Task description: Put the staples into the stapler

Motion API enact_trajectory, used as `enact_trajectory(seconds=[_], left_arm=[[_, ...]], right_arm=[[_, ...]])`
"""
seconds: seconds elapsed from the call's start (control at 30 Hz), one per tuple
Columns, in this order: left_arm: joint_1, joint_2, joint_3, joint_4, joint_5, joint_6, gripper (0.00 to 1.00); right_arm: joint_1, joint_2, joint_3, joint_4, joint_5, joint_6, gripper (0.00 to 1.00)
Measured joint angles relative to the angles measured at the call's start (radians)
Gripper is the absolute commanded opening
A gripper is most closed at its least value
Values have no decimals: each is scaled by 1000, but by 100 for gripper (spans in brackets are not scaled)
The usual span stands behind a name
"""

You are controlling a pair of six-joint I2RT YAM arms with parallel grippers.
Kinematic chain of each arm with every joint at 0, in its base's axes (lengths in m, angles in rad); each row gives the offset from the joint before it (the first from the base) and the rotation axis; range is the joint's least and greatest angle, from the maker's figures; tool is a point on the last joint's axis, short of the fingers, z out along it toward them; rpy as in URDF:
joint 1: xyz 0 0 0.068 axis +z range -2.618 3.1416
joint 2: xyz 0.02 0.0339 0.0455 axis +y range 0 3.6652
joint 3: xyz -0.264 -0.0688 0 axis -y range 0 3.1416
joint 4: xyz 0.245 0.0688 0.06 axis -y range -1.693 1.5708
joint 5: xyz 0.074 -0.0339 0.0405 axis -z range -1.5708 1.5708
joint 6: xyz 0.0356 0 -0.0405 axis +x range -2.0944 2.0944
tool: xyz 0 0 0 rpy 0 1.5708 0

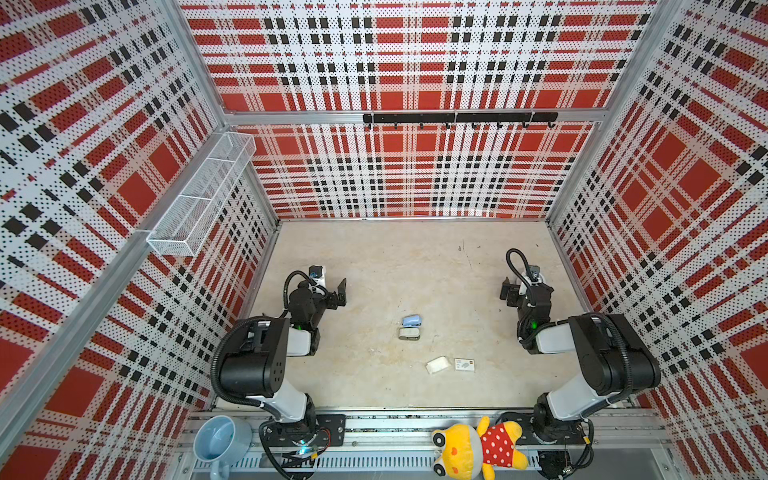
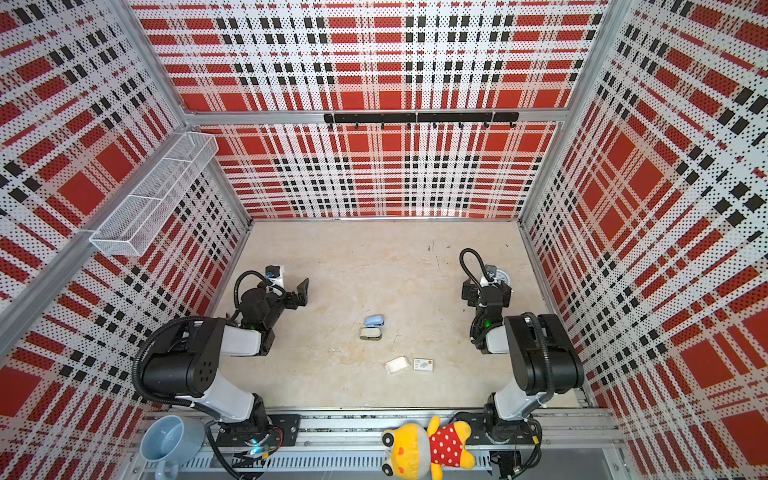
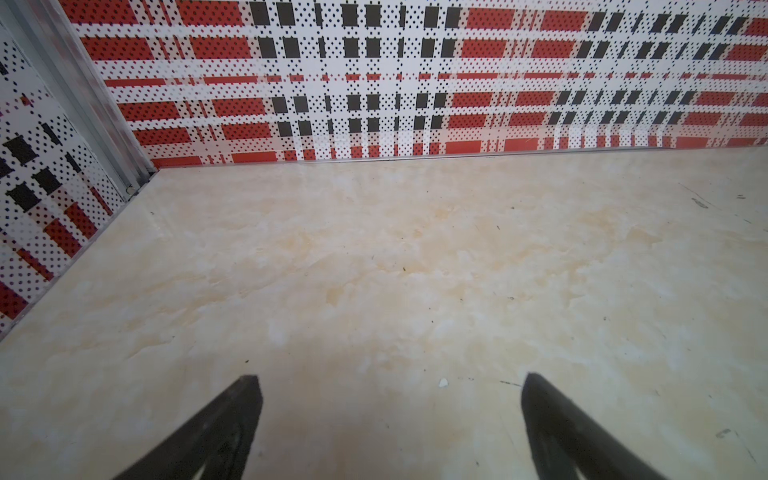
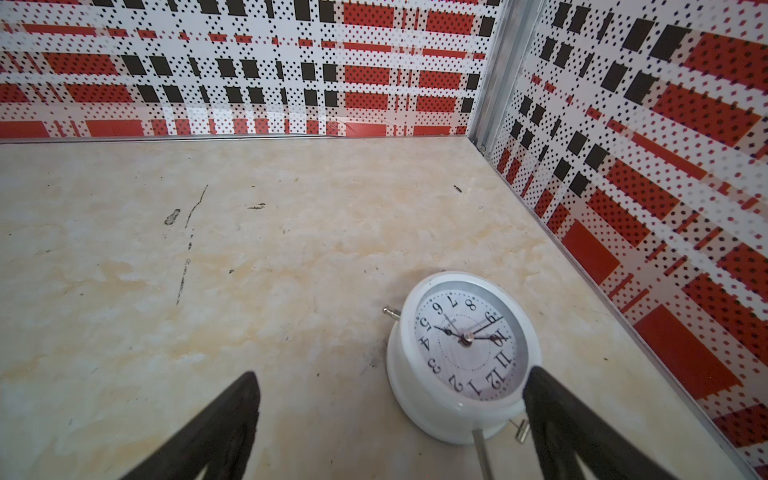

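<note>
The light-blue stapler [image 1: 412, 320] [image 2: 374, 320] lies mid-table in both top views, touching a grey-beige stapler [image 1: 409, 333] [image 2: 371, 333] just in front of it. Nearer the front lie a little white card tray [image 1: 437, 365] [image 2: 397, 365] and a white printed sleeve [image 1: 464, 365] [image 2: 423, 364]. The staples cannot be made out at this distance. My left gripper [image 1: 342, 292] [image 3: 390, 378] hangs open over bare table, far left of the staplers. My right gripper [image 1: 505, 291] [image 4: 395, 372] is open and empty at the far right. Neither wrist view shows the stapler.
A white alarm clock [image 4: 461, 353] [image 2: 502, 277] lies face up beside my right gripper, near the right wall. A mesh basket [image 1: 199, 195] hangs on the left wall and a hook rail [image 1: 457, 118] on the back wall. A blue cup [image 1: 220, 440] and a plush toy [image 1: 478, 449] sit on the front rail.
</note>
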Motion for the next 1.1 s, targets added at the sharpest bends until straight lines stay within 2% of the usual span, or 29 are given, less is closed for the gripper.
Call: enact_trajectory(seconds=[0.13,0.3,1.1], left_arm=[[0,0,0,0,0,0,99],[0,0,0,-2,-2,0,99],[-1,0,0,-6,-6,0,99]], right_arm=[[0,0,-48,70,-46,-17,100],[-6,-1,4,-8,-72,-16,100],[-6,-3,7,-42,-68,-18,100]])
